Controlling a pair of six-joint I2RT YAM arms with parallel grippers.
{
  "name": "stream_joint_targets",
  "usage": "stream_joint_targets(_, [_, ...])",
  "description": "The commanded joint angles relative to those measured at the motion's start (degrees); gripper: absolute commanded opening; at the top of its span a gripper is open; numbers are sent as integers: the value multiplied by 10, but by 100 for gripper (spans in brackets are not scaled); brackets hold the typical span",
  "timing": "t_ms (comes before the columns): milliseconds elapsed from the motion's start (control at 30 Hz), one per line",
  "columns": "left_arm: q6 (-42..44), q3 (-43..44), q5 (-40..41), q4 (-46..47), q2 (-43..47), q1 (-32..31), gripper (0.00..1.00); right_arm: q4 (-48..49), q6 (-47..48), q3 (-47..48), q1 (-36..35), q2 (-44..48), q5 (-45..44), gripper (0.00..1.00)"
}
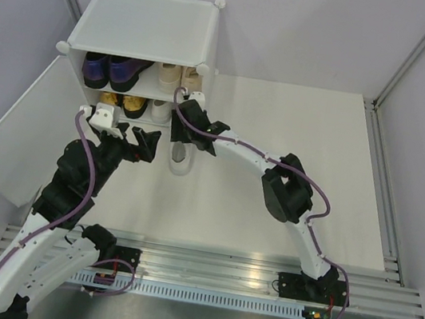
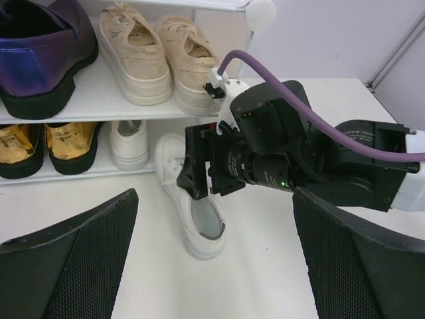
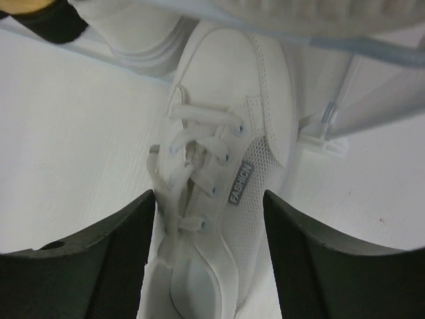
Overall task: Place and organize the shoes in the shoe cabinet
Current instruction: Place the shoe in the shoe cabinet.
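Since the white sneaker (image 3: 226, 166) lies heel-out on the table, toe just inside the shoe cabinet (image 1: 149, 24) lower bay beside its mate (image 2: 128, 143), it wants a push. R gripper (image 3: 208, 199) straddles it, jaws apart, not clamped. L gripper (image 1: 129, 146) wide open, nearby. Grip midfoot, slide straight in, avoid corner post (image 3: 327, 116).

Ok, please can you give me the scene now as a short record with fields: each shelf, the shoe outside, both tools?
Cabinet: white translucent plastic cube cabinet, door open
Upper shelf: glossy purple loafers left, beige lace-up sneakers right
Lower shelf: metallic gold heels left, one white lace-up sneaker beside them
Outside: second white sneaker, toe towards the lower opening, heel on the table
Right tool: open, astride that sneaker
Left tool: open, empty
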State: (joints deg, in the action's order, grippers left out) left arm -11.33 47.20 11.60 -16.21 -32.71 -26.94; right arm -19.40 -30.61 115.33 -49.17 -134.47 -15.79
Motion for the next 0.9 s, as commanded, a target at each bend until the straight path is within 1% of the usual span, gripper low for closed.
stream_joint_targets(0, [18,3,9,9,4,-4,99,51,30,-55,-8,87,4,70])
stream_joint_targets(67, [18,4,10,9,5,-4,99,85,57,-110,-22,114,-1,70])
stream_joint_targets(167, [18,4,16,9,8,-4,99,117,70,-176,-34,176,-14,70])
stream_joint_targets(333, [18,2,25,12,16,-4,99,168,68,-293,-42,241,1,66])
stream_joint_targets(467, [18,1,22,12,13,-4,99,190,81,-355,-59,282,16,64])
stream_joint_targets(533, [17,1,20,14,14,-5,99,190,79,-385,-68,287,17,63])
stream_joint_targets(600, [18,1,20,13,12,-5,99,217,73,-404,-71,287,33,62])
stream_joint_targets(667, [18,0,19,14,12,-5,99,238,70,-428,-72,279,38,58])
stream_joint_targets(733, [18,-1,17,14,10,-5,99,249,71,-434,-72,267,43,53])
stream_joint_targets(867, [18,-2,17,16,4,-5,99,266,70,-416,-72,223,52,52])
